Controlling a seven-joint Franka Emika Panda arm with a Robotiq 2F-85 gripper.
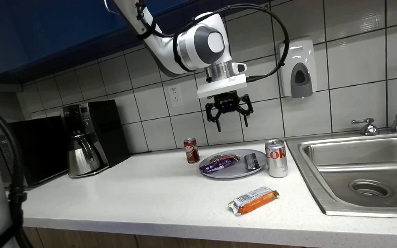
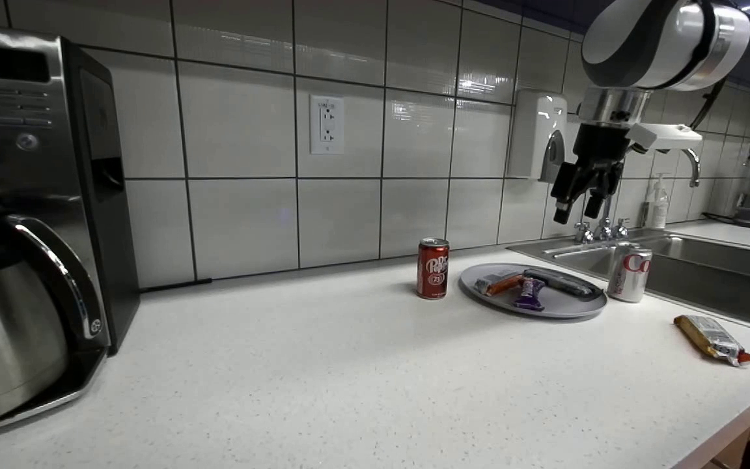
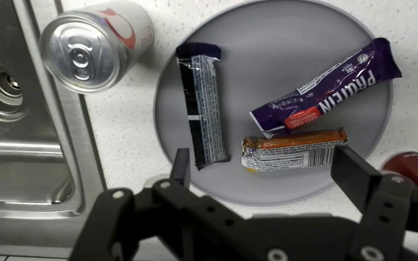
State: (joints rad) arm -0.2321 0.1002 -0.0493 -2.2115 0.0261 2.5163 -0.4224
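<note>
In an exterior view, a shiny purple-wrapped bar [image 1: 219, 165] lies on the left of a round grey plate [image 1: 233, 172], long axis slanting near left to far right; just beyond, an orange-and-silver wrapped bar [image 3: 292, 152] runs roughly left to right, and a black wrapped bar [image 1: 252, 162] on the right points near to far. The black two-fingered gripper [image 1: 233, 126] hangs above, jaws spread wide, and a silver Coke can [image 1: 276, 162] stands just right.

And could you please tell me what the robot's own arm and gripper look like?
The arm is white with dark grey joint covers, a silver wrist band and a looped black cable. The gripper, under a white bracket, is black with two jointed fingers and pale lettering.
</note>
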